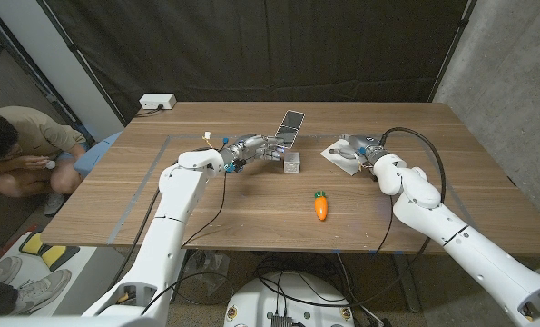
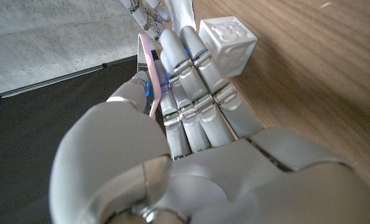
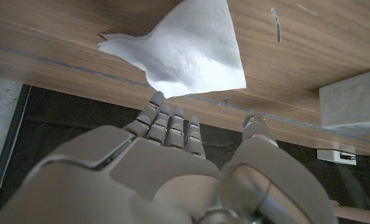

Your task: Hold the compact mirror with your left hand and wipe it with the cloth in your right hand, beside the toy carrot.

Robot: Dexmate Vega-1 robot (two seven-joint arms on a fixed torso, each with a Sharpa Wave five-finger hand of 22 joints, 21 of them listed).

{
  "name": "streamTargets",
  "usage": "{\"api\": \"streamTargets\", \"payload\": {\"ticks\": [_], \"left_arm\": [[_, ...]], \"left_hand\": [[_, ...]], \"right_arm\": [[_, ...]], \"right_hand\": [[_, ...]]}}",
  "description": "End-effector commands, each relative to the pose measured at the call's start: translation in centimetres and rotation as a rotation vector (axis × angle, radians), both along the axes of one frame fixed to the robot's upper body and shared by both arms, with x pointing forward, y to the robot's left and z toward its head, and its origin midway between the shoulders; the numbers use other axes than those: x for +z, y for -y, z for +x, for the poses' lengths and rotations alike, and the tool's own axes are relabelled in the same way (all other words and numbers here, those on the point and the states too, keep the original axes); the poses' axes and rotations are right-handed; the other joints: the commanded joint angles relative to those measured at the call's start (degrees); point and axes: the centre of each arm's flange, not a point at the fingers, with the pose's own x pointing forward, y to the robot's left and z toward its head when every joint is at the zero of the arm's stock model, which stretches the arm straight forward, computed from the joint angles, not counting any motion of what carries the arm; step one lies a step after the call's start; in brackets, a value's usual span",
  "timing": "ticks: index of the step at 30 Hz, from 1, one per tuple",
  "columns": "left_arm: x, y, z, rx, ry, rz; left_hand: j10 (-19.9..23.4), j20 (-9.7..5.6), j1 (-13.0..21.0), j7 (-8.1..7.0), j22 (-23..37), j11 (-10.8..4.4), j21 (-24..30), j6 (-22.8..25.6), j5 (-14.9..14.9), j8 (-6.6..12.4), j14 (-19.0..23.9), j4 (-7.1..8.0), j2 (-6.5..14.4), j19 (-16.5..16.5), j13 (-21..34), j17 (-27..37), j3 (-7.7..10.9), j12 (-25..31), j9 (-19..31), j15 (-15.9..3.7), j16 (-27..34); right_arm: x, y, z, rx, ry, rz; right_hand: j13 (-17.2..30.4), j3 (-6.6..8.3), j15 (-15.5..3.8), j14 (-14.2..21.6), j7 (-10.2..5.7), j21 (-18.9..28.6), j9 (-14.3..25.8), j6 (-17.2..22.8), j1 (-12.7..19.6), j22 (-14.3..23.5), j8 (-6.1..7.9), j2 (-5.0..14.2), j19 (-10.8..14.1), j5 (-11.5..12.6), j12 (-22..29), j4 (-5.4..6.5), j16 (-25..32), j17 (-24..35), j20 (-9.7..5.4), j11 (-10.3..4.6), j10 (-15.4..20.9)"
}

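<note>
Near the head view's upper centre, the left hand point(image 1: 251, 148) grips the open compact mirror point(image 1: 289, 127). Right of it, the right hand point(image 1: 358, 153) hovers over the cloth point(image 1: 337, 154), fingers apart, empty. The toy carrot point(image 1: 320, 206) lies below, mid-frame.

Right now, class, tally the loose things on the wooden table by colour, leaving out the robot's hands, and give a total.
White: 2, the cloth and the cube
Orange: 1, the toy carrot
Pink-edged: 1, the compact mirror
Total: 4
</note>
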Motion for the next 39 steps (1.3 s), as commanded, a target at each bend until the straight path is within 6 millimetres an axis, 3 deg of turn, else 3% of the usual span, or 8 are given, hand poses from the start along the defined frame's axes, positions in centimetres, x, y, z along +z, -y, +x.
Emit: {"api": "streamTargets", "payload": {"ticks": [1, 10, 14, 20, 24, 29, 34, 39], "left_arm": [[-0.1, -0.1, -0.7, -0.002, 0.004, 0.0], [-0.2, -0.2, -1.1, 0.002, 0.008, -0.003], [-0.2, -0.2, -1.2, 0.001, 0.006, -0.005], [-0.1, -0.2, -1.3, -0.005, 0.009, -0.006], [-0.1, -0.2, -1.2, -0.008, 0.008, -0.006], [0.0, -0.1, -1.0, -0.01, 0.006, -0.006], [0.1, -0.1, -0.8, -0.009, 0.004, -0.004], [0.2, -0.1, -0.5, -0.003, 0.002, 0.0]], "left_hand": [[1.62, -0.04, 0.37, 0.11, 0.07, -1.82, 0.52, 0.15, 0.45, 5.86, 0.0, 0.93, 0.12, -0.09, 0.43, 0.26, 1.49, 0.33, 0.16, -0.12, 0.17], [1.44, -0.07, 0.32, 0.06, 0.05, -1.62, 0.86, 0.1, 0.59, 6.05, -0.03, 1.01, -0.05, -0.15, 0.87, 0.54, 1.7, 0.29, 0.06, -0.14, 0.12], [1.52, -0.04, 0.29, 0.12, 0.05, -1.68, 0.98, 0.03, 0.63, 6.07, -0.02, 1.05, -0.1, -0.2, 0.93, 0.64, 1.78, 0.28, -0.02, -0.13, 0.1], [1.71, -0.05, 0.28, 0.11, 0.03, -1.88, 1.18, -0.03, 0.72, 6.19, 0.0, 1.1, -0.17, -0.3, 1.07, 0.82, 1.93, 0.28, -0.09, -0.14, 0.08], [1.75, -0.06, 0.21, 0.03, 0.01, -1.83, 1.42, -0.04, 0.79, 6.26, -0.01, 1.17, -0.29, -0.33, 1.12, 1.0, 2.06, 0.18, -0.27, -0.13, 0.04], [1.74, -0.04, 0.16, 0.1, 0.0, -1.94, 1.61, 0.09, 0.86, 6.39, 0.0, 1.23, -0.36, -0.39, 1.16, 1.13, 2.18, 0.08, -0.39, -0.12, 0.01], [1.68, -0.02, 0.18, 0.11, -0.01, -1.86, 1.78, -0.02, 0.93, 6.48, 0.0, 1.25, -0.39, -0.47, 1.3, 1.26, 2.33, 0.02, -0.4, -0.15, -0.03], [1.86, -0.04, 0.14, 0.03, -0.03, -1.8, 1.98, -0.08, 1.01, 6.62, -0.02, 1.31, -0.46, -0.54, 1.36, 1.39, 2.47, 0.0, -0.39, -0.13, -0.1]], "right_arm": [[-1.0, 0.0, 0.9, -0.096, -0.068, -0.069], [-1.8, 0.2, 1.5, -0.134, -0.114, -0.094], [-2.0, 0.1, 1.4, -0.142, -0.097, -0.12], [-2.4, 0.1, 1.6, -0.151, -0.095, -0.133], [-2.6, 0.2, 1.6, -0.148, -0.074, -0.143], [-2.8, 0.3, 1.7, -0.132, -0.013, -0.142], [-2.8, 0.5, 1.4, -0.1, 0.076, -0.103], [-2.6, 0.8, 0.9, -0.057, 0.203, -0.041]], "right_hand": [[0.13, -0.26, -0.37, -0.42, -0.07, -0.16, 0.14, -0.73, -0.18, 0.22, -0.16, 0.02, -0.4, 0.32, -0.14, -0.12, 0.07, 0.13, 0.05, 0.05, -1.14], [0.15, 0.04, -0.8, -0.47, 0.24, 0.01, 0.17, -2.63, 1.71, 0.23, -0.24, 0.2, 1.32, 0.73, -0.08, -1.11, 0.17, -0.15, -0.88, 0.32, -2.41], [0.11, 1.92, -2.0, 3.17, 0.27, 1.04, 0.14, -0.83, 7.36, 0.25, 0.79, 1.17, 5.46, 1.53, 1.13, -3.13, 0.94, -0.43, -1.47, -0.1, -0.03], [0.06, 3.74, -4.78, 8.65, -0.06, 2.06, 0.1, 1.86, 14.67, 0.36, 1.33, 1.36, 8.83, 2.24, 2.22, -3.73, 1.66, -0.42, -2.95, -0.99, 3.77], [0.07, 4.72, -8.1, 16.4, -0.81, 3.69, 0.04, 5.75, 19.17, 0.52, 1.92, 1.26, 12.47, 2.69, 3.93, -3.01, 3.11, 0.06, -3.74, -2.03, 10.49], [0.19, 6.17, -12.82, 31.3, -1.89, 8.78, -0.08, 15.74, 23.75, 1.68, 3.45, 1.9, 19.09, 2.8, 6.71, -2.32, 6.69, 1.11, -5.05, -3.96, 22.15], [0.75, 5.95, -13.61, 44.55, -2.42, 14.53, 0.07, 29.25, 26.78, 2.98, 5.68, 3.12, 22.1, 1.92, 10.11, -1.61, 13.63, 5.45, -5.24, -5.02, 36.9], [2.86, 6.49, -13.86, 53.36, -2.87, 21.16, 0.41, 40.96, 29.74, 4.96, 7.85, 4.39, 23.95, 1.06, 13.26, -0.63, 20.23, 10.75, -5.89, -5.7, 48.01]]}}
